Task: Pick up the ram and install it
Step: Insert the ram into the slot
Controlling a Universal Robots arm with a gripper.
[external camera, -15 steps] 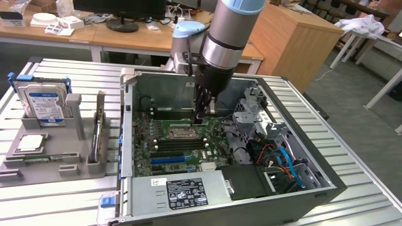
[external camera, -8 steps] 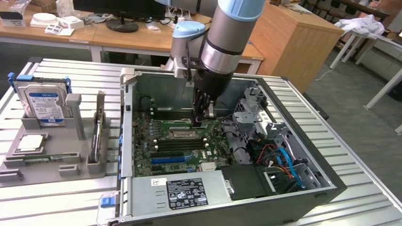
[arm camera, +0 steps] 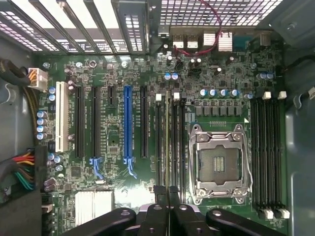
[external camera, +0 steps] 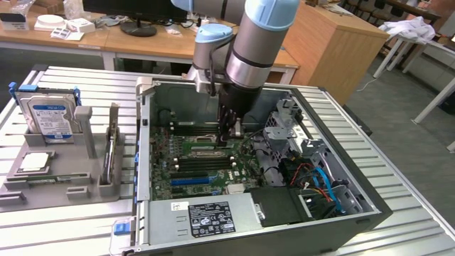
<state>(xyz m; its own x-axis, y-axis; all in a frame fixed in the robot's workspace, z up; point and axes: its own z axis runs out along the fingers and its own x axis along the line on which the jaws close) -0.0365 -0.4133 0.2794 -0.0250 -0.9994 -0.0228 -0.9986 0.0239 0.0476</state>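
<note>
Wrist view: gripper (arm camera: 167, 191) pinched nearly closed on the ram (arm camera: 167, 142), held edge-on over the memory slots (arm camera: 178, 142) beside the CPU socket (arm camera: 219, 164) (exterior view: centre of frame, inside the case (external camera: 144, 154)). Keep the stick parallel to its slot and press straight down, no tilt. Count: two rams, one socket, two memory-slot banks, one blue slot (arm camera: 128, 120), one hard drive (external camera: 48, 114).

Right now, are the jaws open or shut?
Shut on the ram: they pinch the thin stick, held on edge along the memory slots.
</note>
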